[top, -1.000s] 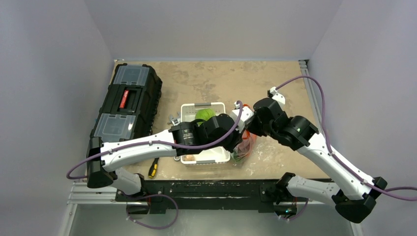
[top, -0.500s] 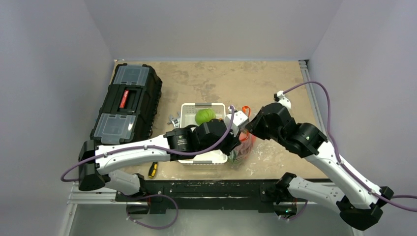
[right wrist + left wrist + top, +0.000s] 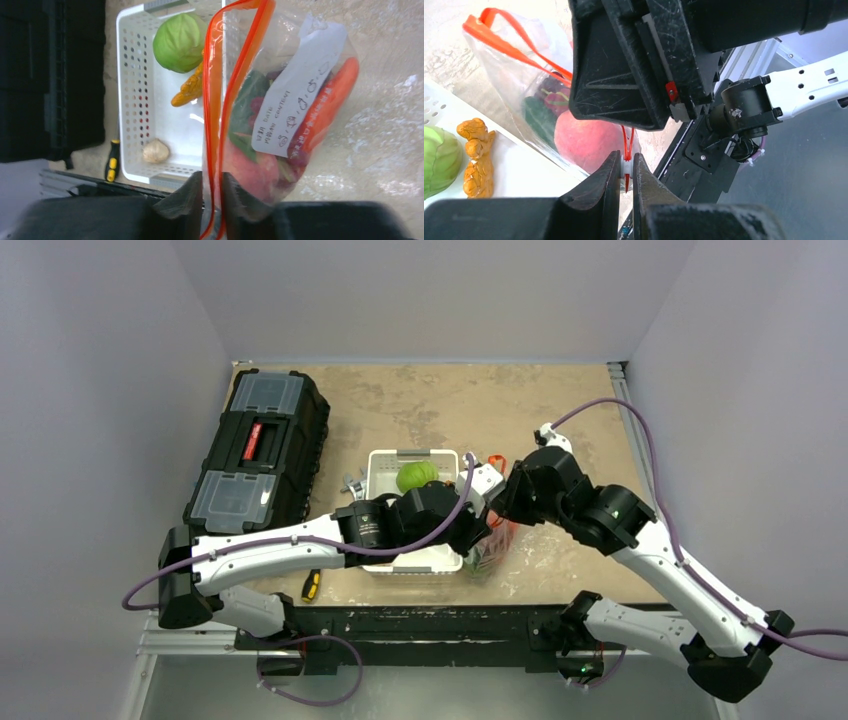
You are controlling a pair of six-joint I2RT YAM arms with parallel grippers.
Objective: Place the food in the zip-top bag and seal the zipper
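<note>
table (image 3: 560, 410): one, sandy top.
toolbox (image 3: 262, 455): one, black, laid along the table's left edge.
tray (image 3: 131, 100): one, white, perforated, set mid-table toward the near edge.
zip-top bag (image 3: 285, 45): one, clear, laid just beside the tray's right wall, its mouth side next to the tray.
food in bag: one peach (image 3: 586, 140), one carrot (image 3: 327, 105), one bunch of grapes (image 3: 554, 97). Dark green pieces are also seen, but they cannot be counted through the plastic.
food in tray: three counted. One cabbage (image 3: 179, 42) at the far end, one knobbly orange root (image 3: 189, 87) touching it, one pale bulb (image 3: 155, 150) at the near end.
screwdriver (image 3: 112, 160): one, yellow handle, at the table's near edge, left of the tray.
zipper (image 3: 212, 75): one, red-orange, its far stretch seen gaping in a loop.
left gripper (image 3: 625, 165): closed down on the zipper's white slider at the bag's near end, with the peach just beyond the fingertips.
right gripper (image 3: 212, 190): jaws narrowly apart with the zipper strip passed between them. Pad contact cannot be told.
bag vs grippers: both grippers are met at its near end, and the bag is stretched away toward the far edge.
</note>
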